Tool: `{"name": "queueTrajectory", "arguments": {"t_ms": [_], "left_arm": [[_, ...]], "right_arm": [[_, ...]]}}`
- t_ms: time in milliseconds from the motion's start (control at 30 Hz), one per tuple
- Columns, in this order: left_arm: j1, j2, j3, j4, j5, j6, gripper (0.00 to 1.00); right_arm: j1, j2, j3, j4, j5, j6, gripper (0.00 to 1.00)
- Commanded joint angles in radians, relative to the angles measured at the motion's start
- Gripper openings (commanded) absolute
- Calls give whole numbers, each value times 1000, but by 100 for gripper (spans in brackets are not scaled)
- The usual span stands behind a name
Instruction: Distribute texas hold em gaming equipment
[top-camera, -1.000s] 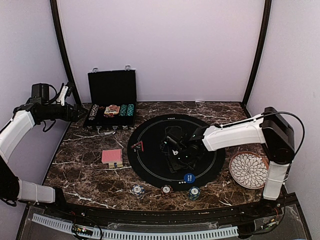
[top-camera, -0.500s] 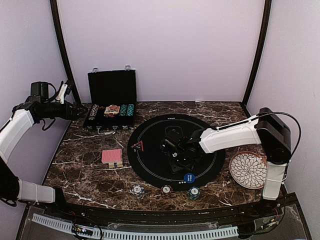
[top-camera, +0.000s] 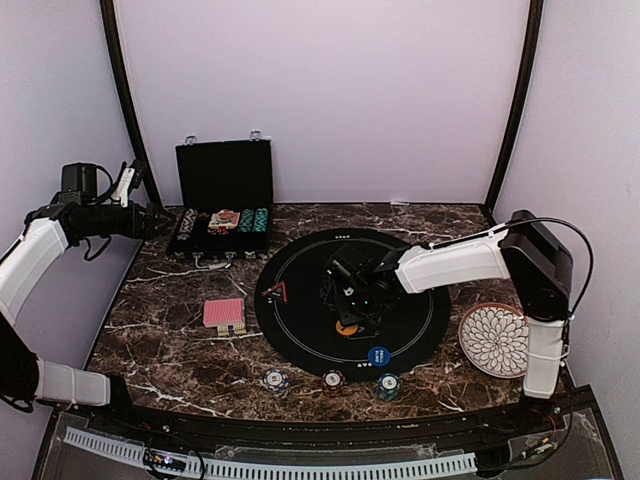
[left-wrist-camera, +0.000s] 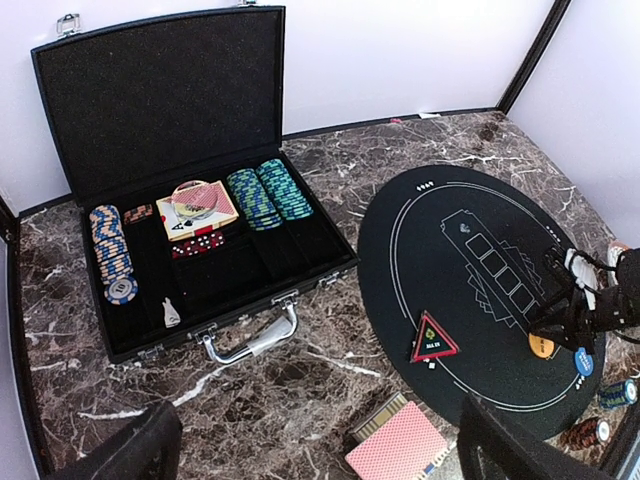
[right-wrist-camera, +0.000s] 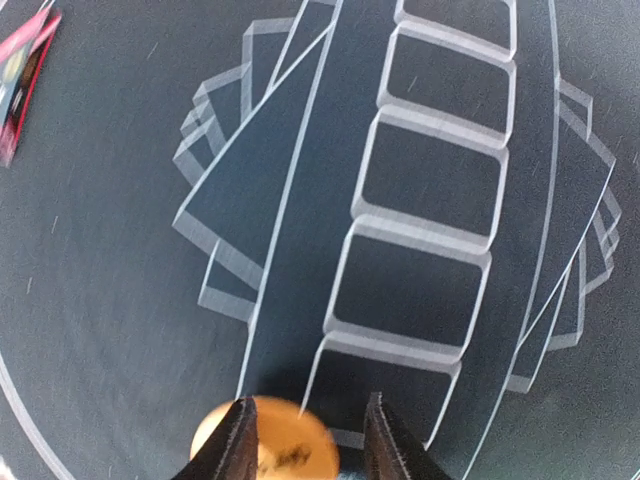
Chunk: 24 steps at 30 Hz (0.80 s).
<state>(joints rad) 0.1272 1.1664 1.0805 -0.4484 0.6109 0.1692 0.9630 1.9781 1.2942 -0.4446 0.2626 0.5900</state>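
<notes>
The right tool (right-wrist-camera: 305, 445) hangs low over the black mat (top-camera: 300, 330) with its 2 fingers partly spread. The orange disc (right-wrist-camera: 295, 445) lies flat on the mat just beneath them. The left tool (top-camera: 150, 219), spread wide and empty, hovers beside the open case (top-camera: 222, 190). 3 stacks of chips (top-camera: 332, 379) sit near the table's (top-camera: 170, 340) front edge.

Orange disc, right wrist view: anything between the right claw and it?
Nothing visible. The right claw hangs directly over the orange disc with jaws apart, and black mat with printed white outlines surrounds it. Whether the fingers touch it, I cannot tell.
</notes>
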Motion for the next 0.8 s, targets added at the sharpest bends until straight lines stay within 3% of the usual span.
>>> {"name": "queueTrajectory", "arguments": {"t_ms": [0,167,300,400,500,767], "left_arm": [[6,-7,33,-22,34,-8,99],[6,-16,32,-33,36,-1,99],[6,-24,25,-39,36,12,99],[5,-24,21,-33,32,13,99],[6,-19,22,-28,36,11,99],[6,-14,17,-21,37,9,99]], "right_arm": [[-60,85,55,-11,47,-56,35],[-112,148,151,-26,70,-103,33],[-104,92,167,-31,63,-119,42],[-73,15,128,-31,54,-110,56],[-26,-54,55,-24,51,-73,65],[60,-107,-133,40,10,44,72]]}}
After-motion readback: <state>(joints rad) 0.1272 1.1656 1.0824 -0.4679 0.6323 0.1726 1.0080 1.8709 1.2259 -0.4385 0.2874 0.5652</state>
